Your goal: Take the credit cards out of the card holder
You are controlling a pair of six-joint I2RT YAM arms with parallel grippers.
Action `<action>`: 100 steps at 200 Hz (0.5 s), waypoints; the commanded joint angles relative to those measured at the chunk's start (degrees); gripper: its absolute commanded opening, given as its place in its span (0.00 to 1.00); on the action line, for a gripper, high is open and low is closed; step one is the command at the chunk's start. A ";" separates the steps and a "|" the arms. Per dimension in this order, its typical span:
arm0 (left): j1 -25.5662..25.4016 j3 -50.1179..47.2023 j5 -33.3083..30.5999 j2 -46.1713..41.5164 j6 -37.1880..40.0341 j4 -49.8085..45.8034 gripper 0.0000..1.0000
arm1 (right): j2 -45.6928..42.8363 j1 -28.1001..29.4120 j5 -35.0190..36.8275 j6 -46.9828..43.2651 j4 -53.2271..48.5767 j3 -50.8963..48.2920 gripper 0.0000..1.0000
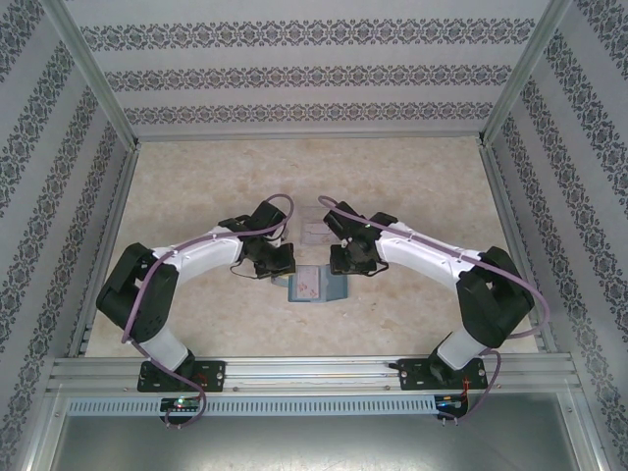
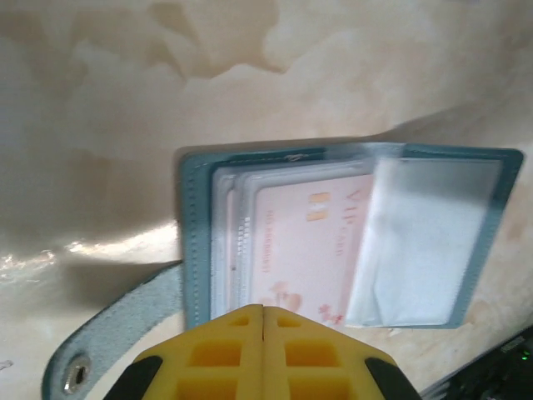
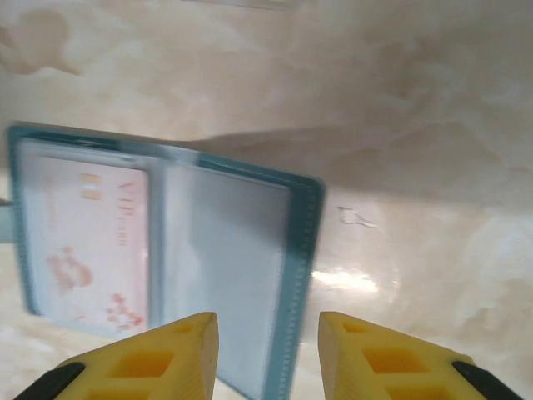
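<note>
The card holder lies open like a book on the table between my two grippers. In the left wrist view its teal border frames clear sleeves, and a pale credit card with pink print sits in the left half. The right half's clear sleeve looks empty and slightly lifted. My left gripper is shut, tips together over the holder's far left corner, nothing between them. My right gripper is open, its fingers straddling the holder's right border. The same card sits at the left there.
The holder's strap tab with its snap trails off to the left on the table. A pale flat rectangular thing lies just beyond the holder, between the two wrists. Patterned walls and metal rails enclose the beige marbled table.
</note>
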 commanded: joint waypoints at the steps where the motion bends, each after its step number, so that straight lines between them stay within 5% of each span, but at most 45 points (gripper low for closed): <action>1: -0.39 1.67 1.78 -0.52 1.12 -2.59 0.04 | -0.83 -0.65 -7.28 3.37 5.83 -0.86 0.36; 49: -1.39 2.63 5.02 2.45 0.30 0.74 0.04 | 3.23 -1.15 -21.31 10.20 19.42 -5.58 0.32; 100: -2.38 3.09 6.08 5.55 -0.42 2.74 0.04 | 6.79 -1.81 -18.94 8.59 17.97 -7.44 0.31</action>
